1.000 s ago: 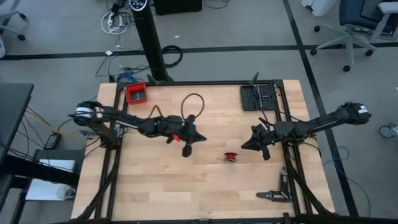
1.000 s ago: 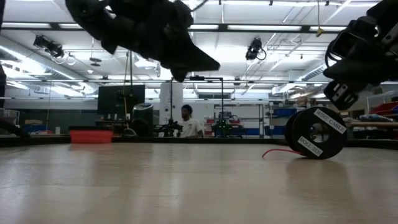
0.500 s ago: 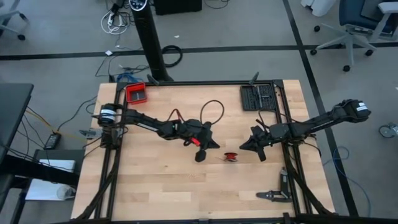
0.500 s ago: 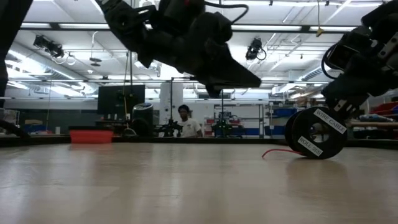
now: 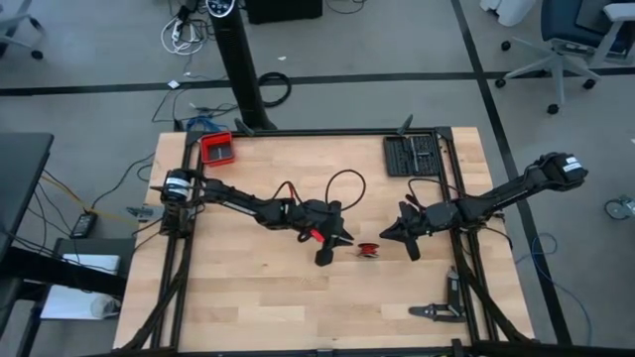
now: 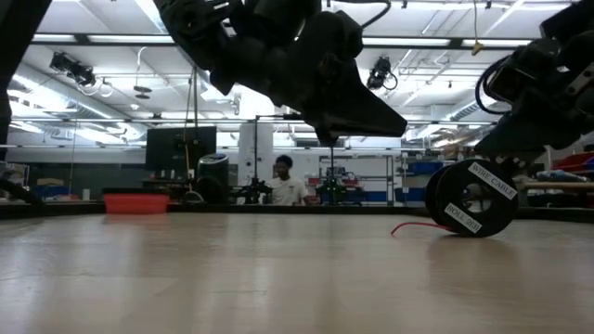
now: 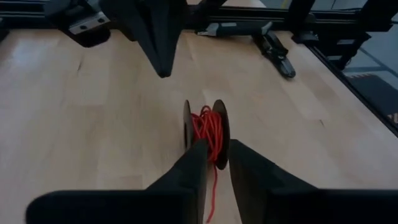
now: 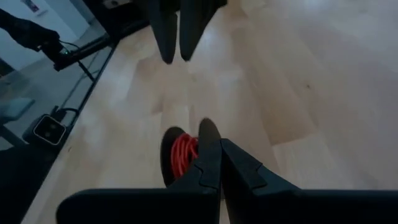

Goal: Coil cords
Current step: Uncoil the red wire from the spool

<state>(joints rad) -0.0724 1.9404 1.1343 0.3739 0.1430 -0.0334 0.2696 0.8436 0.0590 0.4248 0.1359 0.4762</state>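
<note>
both grippers flank the red cord spool (image 5: 369,249) at frame centre: left gripper (image 5: 330,248) slightly parted, right gripper (image 5: 402,238) pressed together; approach the spool squarely.

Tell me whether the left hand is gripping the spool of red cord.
No: in the left wrist view the left hand hangs above the spool, its fingers apart and touching nothing.

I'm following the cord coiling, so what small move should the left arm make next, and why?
Probably lower the left gripper toward the spool. Its fingers are slightly parted and lined up just short of the red cord, above the table, touching nothing.
</note>
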